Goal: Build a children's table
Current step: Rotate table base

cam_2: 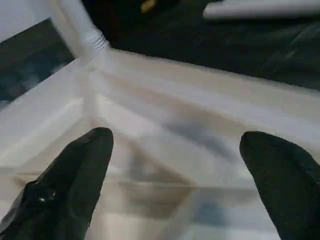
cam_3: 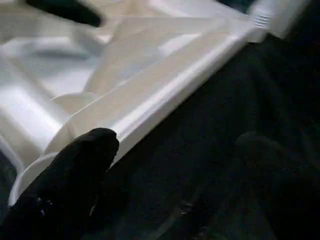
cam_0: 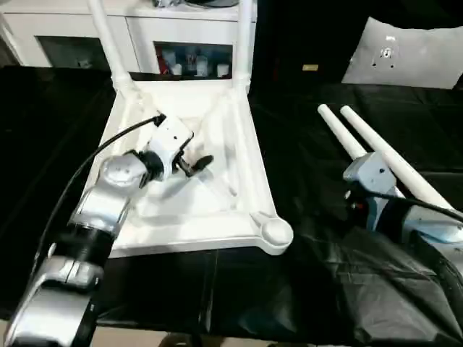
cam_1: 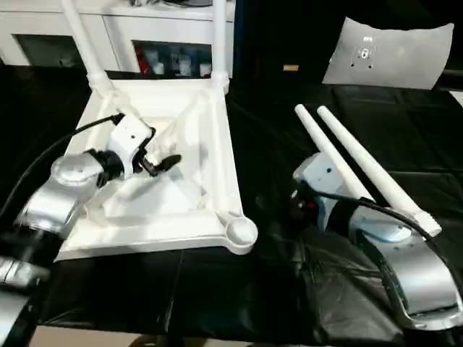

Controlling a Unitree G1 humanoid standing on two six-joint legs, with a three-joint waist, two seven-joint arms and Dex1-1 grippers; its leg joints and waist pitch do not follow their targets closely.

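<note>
Risk noted first: two long tapered white plastic legs (cam_0: 240,43) are already seated upright in the far corner sockets of the white square plastic table top (cam_0: 249,170), which lies underside up on the black-covered work surface (cam_0: 217,289), left of centre. The left gripper (cam_0: 194,163) hovers over the X-ribbed underside, black fingers (cam_2: 75,175) spread wide, nothing held. A careless sweep toward the far side could knock a standing leg and, if it is only loosely threaded, tilt or unseat it.

Two loose white tapered legs (cam_1: 347,163) lie side by side on the right, running from far-left to near-right. The right gripper (cam_3: 170,170) sits near the top's near-right edge, fingers wide apart and empty, with its forearm just beside the loose legs. They are round; a nudge from the forearm could likely roll them away.

The near-right round corner socket (cam_0: 275,233) is empty. A leg offered at a slant could cross-thread, and pressing down off-centre could likely slide the light top on the slick cover.
</note>
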